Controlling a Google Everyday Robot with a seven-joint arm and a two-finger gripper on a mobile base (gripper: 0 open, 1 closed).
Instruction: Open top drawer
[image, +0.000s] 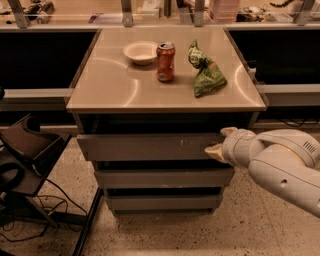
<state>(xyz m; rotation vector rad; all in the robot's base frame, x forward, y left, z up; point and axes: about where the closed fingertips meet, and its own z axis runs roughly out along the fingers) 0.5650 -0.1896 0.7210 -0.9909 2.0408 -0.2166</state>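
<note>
The top drawer (150, 146) is the widest grey front under the tan tabletop (115, 90), with small pale scratches near its right end. It looks slightly forward of the two narrower fronts below it. My gripper (222, 142) is at the right end of this drawer front, right against it, on the white arm (285, 162) that comes in from the right.
A white bowl (140, 52), an orange soda can (165, 61) and a green chip bag (206, 74) sit on the tabletop. The middle drawer (162, 177) and bottom drawer (162, 202) are below. A dark chair with cables (25, 160) stands at left on the speckled floor.
</note>
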